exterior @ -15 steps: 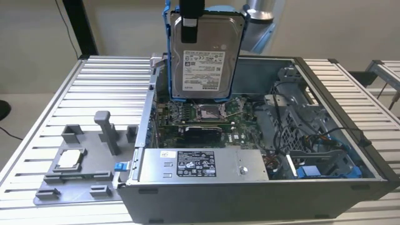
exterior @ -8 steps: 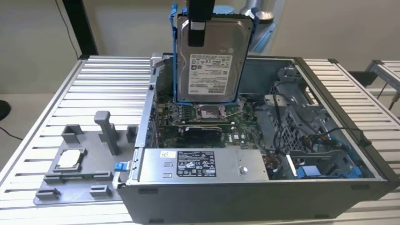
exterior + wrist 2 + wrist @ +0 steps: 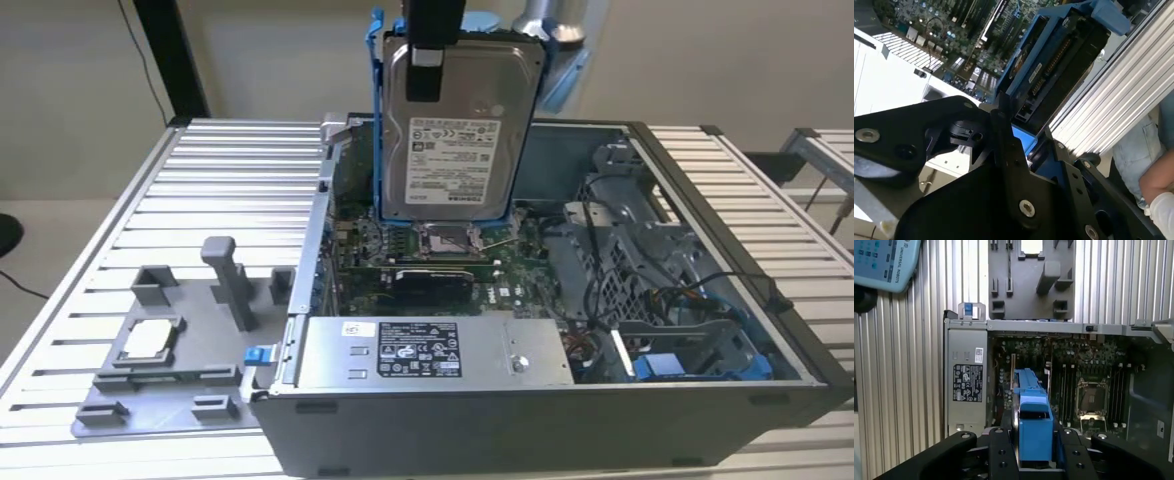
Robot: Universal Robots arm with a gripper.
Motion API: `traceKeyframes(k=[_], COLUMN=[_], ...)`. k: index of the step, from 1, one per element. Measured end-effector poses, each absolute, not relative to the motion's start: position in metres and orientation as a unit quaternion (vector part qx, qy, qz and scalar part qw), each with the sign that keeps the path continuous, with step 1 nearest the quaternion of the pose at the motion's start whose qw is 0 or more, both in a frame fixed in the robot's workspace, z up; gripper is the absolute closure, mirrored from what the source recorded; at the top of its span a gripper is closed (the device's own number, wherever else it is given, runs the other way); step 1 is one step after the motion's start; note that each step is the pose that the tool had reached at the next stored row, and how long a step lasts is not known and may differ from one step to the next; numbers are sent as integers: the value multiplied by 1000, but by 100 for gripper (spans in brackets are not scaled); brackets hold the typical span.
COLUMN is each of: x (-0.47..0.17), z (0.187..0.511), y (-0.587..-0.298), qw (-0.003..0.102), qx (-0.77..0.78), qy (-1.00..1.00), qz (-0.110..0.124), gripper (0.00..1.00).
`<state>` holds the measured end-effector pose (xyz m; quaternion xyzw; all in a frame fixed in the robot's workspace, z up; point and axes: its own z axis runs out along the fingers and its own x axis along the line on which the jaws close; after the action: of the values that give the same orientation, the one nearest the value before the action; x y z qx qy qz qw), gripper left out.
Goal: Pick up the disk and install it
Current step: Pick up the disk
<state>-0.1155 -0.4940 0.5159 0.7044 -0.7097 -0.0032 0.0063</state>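
The disk (image 3: 451, 140) is a silver-grey hard drive with a white label in a blue carrier frame. It hangs upright above the open computer case (image 3: 747, 260), over the motherboard (image 3: 441, 245). My gripper (image 3: 430, 60) is shut on its upper end, with one black finger (image 3: 424, 75) lying over the label face. In the first wrist view the blue carrier edge (image 3: 1033, 420) sits between my two black fingers (image 3: 1000, 452), with the motherboard (image 3: 1089, 375) beyond it. The second wrist view shows the disk (image 3: 1054, 65) from its connector end, clamped by the gripper (image 3: 1021, 145).
A silver power supply box (image 3: 427, 350) fills the case's near side, and a drive cage with blue parts (image 3: 674, 365) sits at the exterior view's right. A grey fixture tray (image 3: 180, 350) holds a small square chip (image 3: 147, 338). A person's gloved hand (image 3: 1161, 210) and a pendant (image 3: 884, 260) are nearby.
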Motion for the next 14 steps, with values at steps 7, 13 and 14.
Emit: traceKeyframes(k=[7, 13, 14], x=[-108, -100, -99], z=[515, 515, 515], y=[-513, -531, -534], qw=[8, 9, 9], qx=[704, 704, 704], qy=[-710, -710, -710], qz=[-5, -6, -6], gripper=[100, 100, 100])
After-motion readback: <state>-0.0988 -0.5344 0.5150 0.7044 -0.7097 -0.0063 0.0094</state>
